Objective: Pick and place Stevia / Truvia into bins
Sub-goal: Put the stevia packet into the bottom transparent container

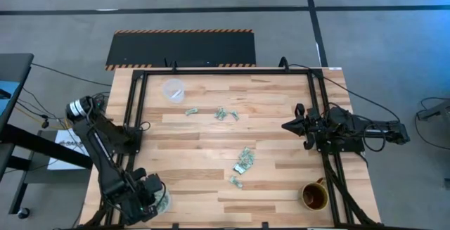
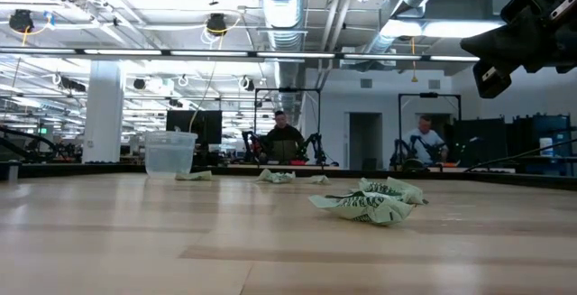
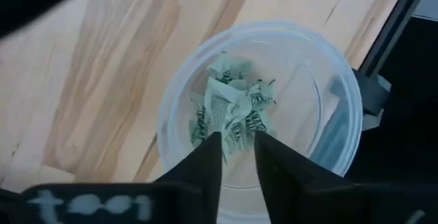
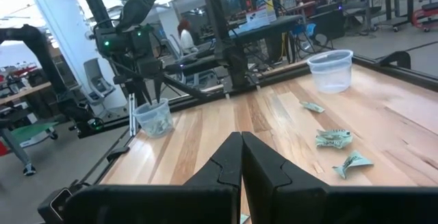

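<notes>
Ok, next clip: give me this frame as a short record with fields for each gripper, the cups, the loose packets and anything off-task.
left gripper: over the near-left cup, opening above the packets inside
right gripper: shut, empty, raised at the table's right edge
far cup: looks empty
loose packets: scattered mid-table
brown mug: near right corner
</notes>
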